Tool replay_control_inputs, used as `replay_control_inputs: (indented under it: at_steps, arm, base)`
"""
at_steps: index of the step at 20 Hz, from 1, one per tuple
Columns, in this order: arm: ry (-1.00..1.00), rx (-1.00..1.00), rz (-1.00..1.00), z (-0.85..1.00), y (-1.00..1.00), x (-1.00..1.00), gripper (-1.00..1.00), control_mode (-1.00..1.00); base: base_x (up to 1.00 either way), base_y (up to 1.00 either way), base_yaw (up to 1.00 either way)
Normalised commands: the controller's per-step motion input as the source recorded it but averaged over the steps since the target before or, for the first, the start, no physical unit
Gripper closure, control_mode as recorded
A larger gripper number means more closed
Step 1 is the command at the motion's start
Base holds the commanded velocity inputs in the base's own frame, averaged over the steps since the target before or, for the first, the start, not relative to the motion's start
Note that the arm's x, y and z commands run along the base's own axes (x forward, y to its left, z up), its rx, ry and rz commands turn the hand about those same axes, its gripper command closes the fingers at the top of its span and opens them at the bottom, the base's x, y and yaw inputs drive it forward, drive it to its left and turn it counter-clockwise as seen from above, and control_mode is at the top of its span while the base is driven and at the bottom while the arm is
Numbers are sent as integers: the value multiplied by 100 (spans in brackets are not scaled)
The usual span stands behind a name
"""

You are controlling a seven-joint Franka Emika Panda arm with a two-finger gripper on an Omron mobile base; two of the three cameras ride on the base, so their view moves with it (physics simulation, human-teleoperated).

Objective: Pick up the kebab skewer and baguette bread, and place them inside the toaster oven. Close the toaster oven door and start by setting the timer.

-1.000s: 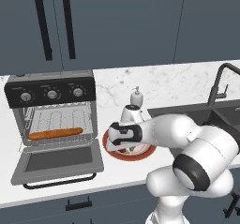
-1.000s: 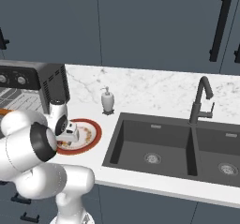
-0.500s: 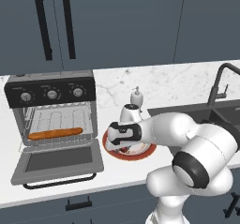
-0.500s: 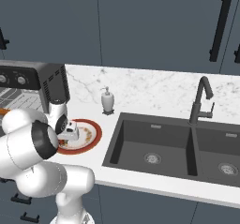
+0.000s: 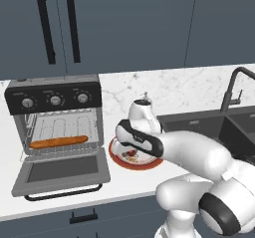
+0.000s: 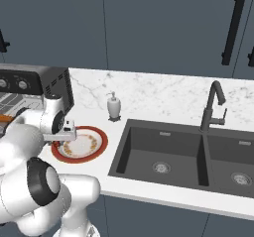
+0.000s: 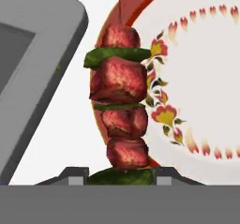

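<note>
Here the tool (image 7: 120, 178) grips the kebab skewer (image 7: 120, 110) at its lower end, over the left rim of the plate (image 5: 149, 161), beside the open toaster oven door (image 5: 62, 170). The baguette bread (image 5: 59, 142) lies on the toaster oven (image 5: 54, 113) rack.

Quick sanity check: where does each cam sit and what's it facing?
Left base view: behind-left, facing the grey-and-black toaster oven and red-rimmed plate; arm at lower right.
Right base view: behind-right, facing the dark double sink; arm at lower left.
Hand view: along the gripper, at the chunky kebab skewer.
All share the plate.
</note>
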Motion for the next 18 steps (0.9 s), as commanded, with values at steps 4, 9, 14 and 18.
replay_control_inputs:
  at_steps: [4,9,14,18]
  arm:
    - [-1,4,1,100,58,-97,100,-100]
    - [0,1,0,62,96,-43,100,-100]
    - [0,0,-2,78,72,17,100,-100]
    - [0,0,0,65,25,39,100,-100]
  base:
    - [0,0,0]
    - [0,0,0]
    - [0,0,0]
    - [0,0,0]
